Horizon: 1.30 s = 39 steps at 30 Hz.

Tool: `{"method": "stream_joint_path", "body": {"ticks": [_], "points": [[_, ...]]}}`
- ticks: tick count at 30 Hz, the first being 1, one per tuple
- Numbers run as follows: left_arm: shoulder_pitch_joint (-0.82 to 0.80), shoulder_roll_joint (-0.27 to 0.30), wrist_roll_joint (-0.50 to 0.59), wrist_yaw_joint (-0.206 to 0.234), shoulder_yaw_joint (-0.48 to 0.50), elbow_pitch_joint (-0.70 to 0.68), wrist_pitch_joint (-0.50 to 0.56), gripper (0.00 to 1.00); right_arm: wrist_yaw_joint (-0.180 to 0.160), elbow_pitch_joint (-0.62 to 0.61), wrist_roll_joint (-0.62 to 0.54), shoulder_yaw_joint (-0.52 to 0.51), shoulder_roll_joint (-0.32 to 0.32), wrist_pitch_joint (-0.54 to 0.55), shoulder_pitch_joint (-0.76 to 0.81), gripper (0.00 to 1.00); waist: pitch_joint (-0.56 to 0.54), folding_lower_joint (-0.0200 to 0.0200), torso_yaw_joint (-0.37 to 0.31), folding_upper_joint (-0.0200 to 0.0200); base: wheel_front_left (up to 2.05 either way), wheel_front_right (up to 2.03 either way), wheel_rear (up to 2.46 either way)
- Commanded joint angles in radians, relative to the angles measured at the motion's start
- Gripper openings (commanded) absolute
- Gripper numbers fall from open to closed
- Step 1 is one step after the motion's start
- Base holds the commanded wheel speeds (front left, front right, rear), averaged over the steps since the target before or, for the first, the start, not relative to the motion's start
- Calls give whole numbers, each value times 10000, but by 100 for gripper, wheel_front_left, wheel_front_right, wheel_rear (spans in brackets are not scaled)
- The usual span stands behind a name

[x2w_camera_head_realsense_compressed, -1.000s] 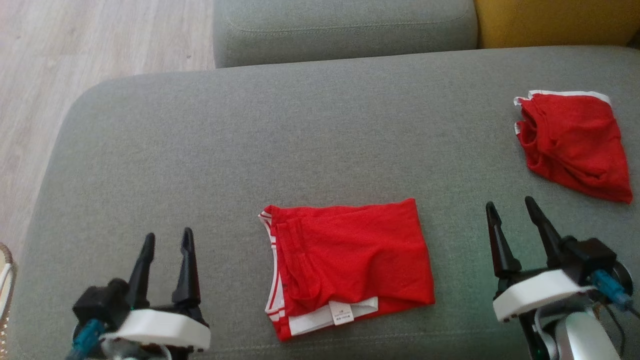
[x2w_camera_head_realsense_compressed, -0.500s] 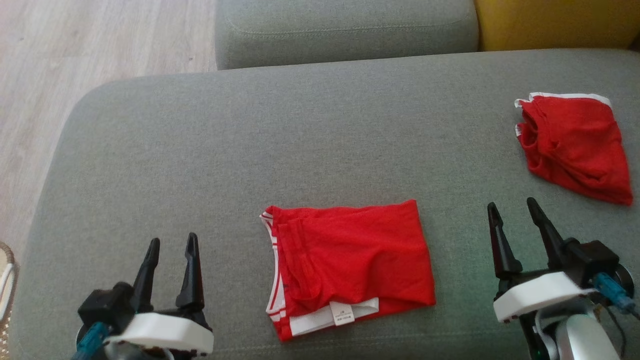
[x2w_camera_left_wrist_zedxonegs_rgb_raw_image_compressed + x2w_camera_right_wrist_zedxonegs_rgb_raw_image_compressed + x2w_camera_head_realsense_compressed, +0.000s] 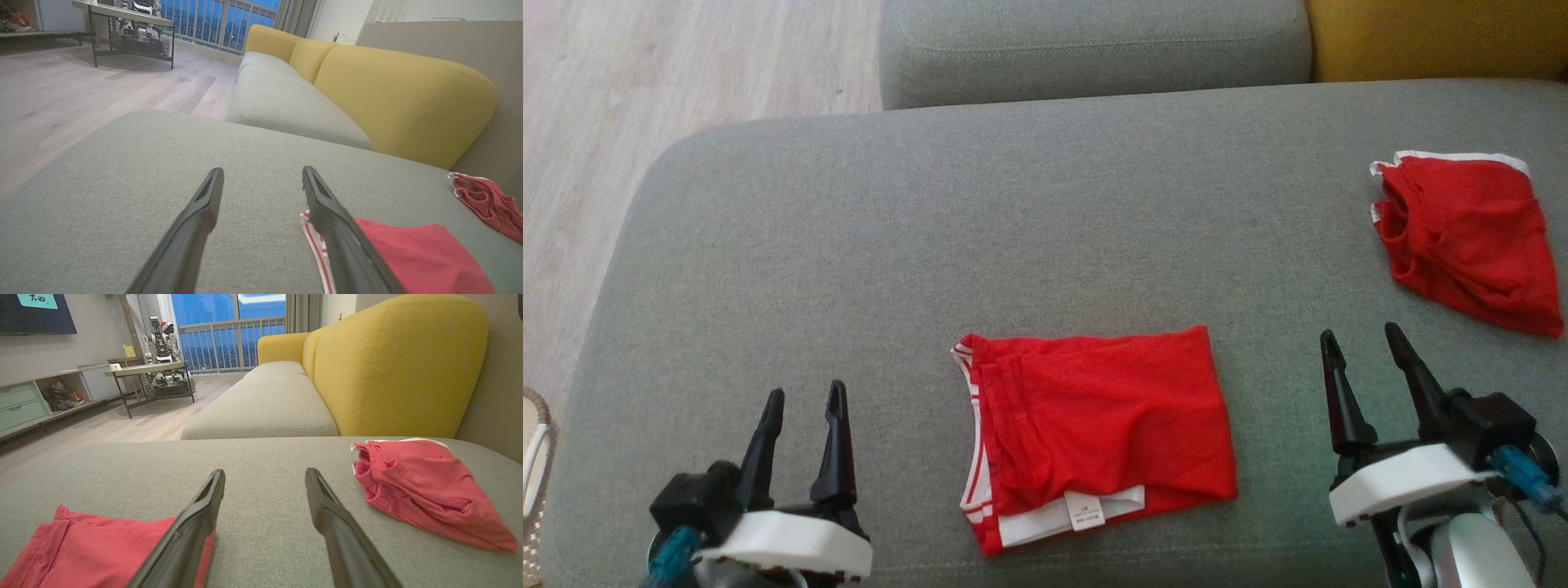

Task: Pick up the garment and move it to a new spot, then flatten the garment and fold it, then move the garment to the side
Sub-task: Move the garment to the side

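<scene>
From the head view, I see the folded red garment lying flat on the grey sofa seat, near the front edge and in the middle. Its white band and small tag face me. My left gripper sits low on the left, well apart from the cloth. Its two fingers are spread and hold nothing. My right gripper sits low on the right, near the cloth but not touching it. Its fingers are spread too, and they are empty. A second red garment lies bunched far off to the right. The wooden floor shows at the upper left.

From the left wrist view, my two dark fingers point over the grey seat with a wide gap between them. The folded red garment lies to their right. A yellow sofa back stands behind.

From the right wrist view, the fingers are wide apart. The folded red garment is at the lower left, and the second red garment is at the right.
</scene>
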Motion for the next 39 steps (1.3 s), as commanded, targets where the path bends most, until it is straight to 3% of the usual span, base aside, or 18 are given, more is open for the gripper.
{"method": "stream_joint_path", "body": {"ticks": [1,13,24,35,37,39], "points": [[-378,14,13,30,267,-288,-122,100,-2,-308,72,181,0,-95,-248,100,15,0,9,0,0,0,0],[-590,14,82,-1,186,-268,-122,100,-2,646,1389,922,0,128,-501,100,431,0,260,0,0,0,0],[-907,14,149,-15,84,-167,-122,100,-2,2682,2774,1719,1,688,-1291,100,912,0,760,0,0,0,0],[-1018,14,259,-60,157,-158,-122,100,-2,4597,3180,2306,1,476,-2014,100,1081,0,1027,0,0,0,0],[-1033,14,279,-74,203,-162,-122,100,-2,4993,3120,2545,1,441,-2210,0,1108,0,1022,0,0,0,0],[-1041,14,291,-74,236,-165,-122,100,-2,5184,2886,2615,1,328,-2348,0,1113,0,993,0,0,0,0]]}}
